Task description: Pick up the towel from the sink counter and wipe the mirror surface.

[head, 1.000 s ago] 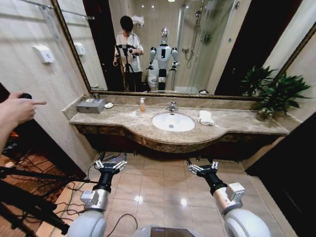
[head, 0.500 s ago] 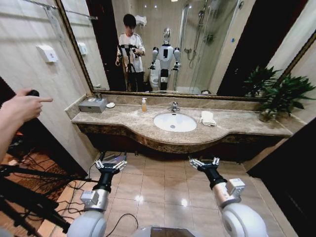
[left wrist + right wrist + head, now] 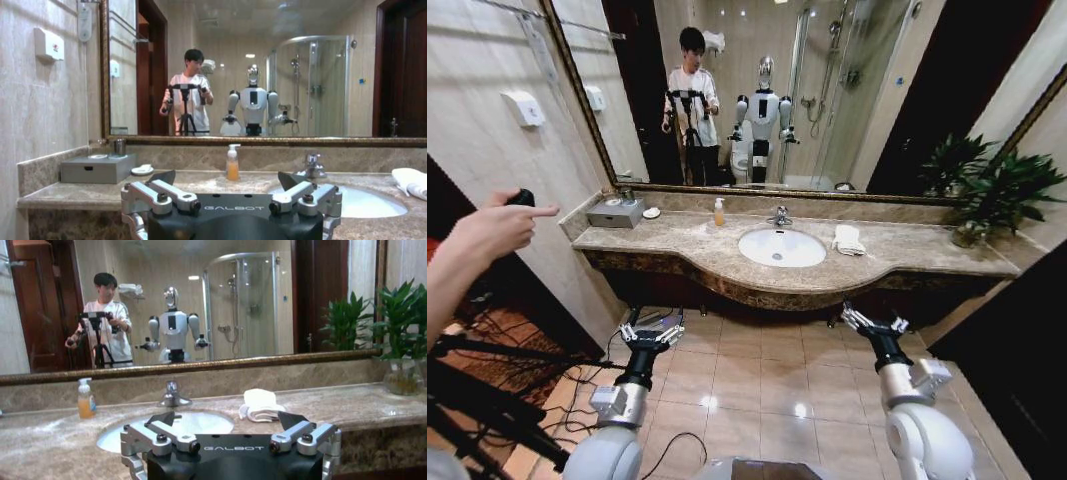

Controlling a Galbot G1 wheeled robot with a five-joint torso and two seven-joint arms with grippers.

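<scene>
On the marble worktop (image 3: 727, 262), just right of the white basin (image 3: 779, 247), lies the folded white towel (image 3: 846, 239), below the wide mirror (image 3: 827, 90). Both claws hang low over the tiled floor, well short of the worktop: left claw (image 3: 650, 331) and right claw (image 3: 874, 325), each with fingers apart and empty.

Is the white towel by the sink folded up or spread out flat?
Folded. The towel sits as a compact, layered bundle on the sink counter, right of the basin.
</scene>
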